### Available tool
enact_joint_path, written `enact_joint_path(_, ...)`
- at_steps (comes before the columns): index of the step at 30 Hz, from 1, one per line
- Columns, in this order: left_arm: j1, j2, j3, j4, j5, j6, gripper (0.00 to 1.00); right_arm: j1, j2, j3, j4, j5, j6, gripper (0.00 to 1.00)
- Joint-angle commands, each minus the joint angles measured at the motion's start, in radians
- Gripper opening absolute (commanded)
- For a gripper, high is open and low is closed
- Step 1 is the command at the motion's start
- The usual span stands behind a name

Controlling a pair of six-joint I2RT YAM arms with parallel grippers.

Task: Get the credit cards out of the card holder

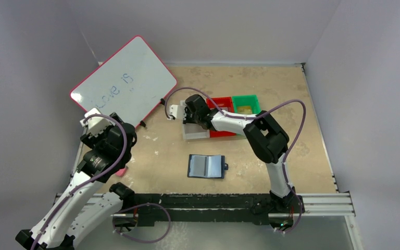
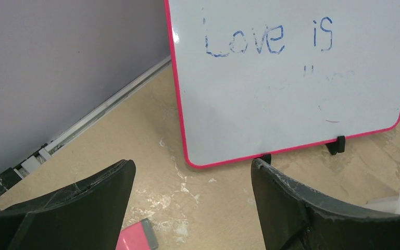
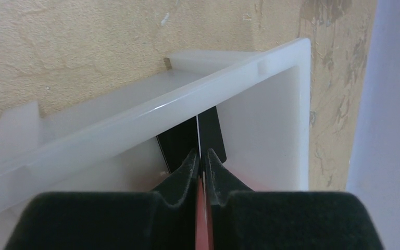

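Note:
The card holder (image 1: 207, 166) lies open on the table in the top view, dark navy with light blue pockets facing up, and no gripper is near it. My right gripper (image 1: 191, 123) (image 3: 200, 156) hangs over the white bin (image 3: 187, 99), shut on a thin credit card seen edge-on as a pale line. Just past its tips, inside the bin, a black card (image 3: 212, 136) shows. My left gripper (image 2: 192, 172) (image 1: 95, 119) stands open and empty at the far left, above bare table.
A whiteboard (image 1: 125, 83) (image 2: 291, 78) with a pink rim leans at the back left. A pink eraser (image 2: 135, 237) (image 1: 121, 171) lies under the left arm. The white bin (image 1: 195, 133) adjoins a red bin (image 1: 221, 131) and a green bin (image 1: 246, 103).

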Motion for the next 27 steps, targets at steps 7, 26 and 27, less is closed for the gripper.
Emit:
enact_joint_path(7,0.004,0.004,0.027,-0.002,-0.036,-0.015,0.82,0.001,-0.033,0.032,-0.045,-0.092,-0.039,0.24)
enact_joint_path(26,0.005,0.029,0.030,-0.005,-0.025,-0.012,0.82,-0.003,-0.082,-0.012,0.093,-0.023,0.046,0.39)
enact_joint_path(27,0.005,0.031,0.030,-0.005,-0.024,-0.012,0.82,-0.004,-0.091,-0.027,0.113,-0.025,0.047,0.44)
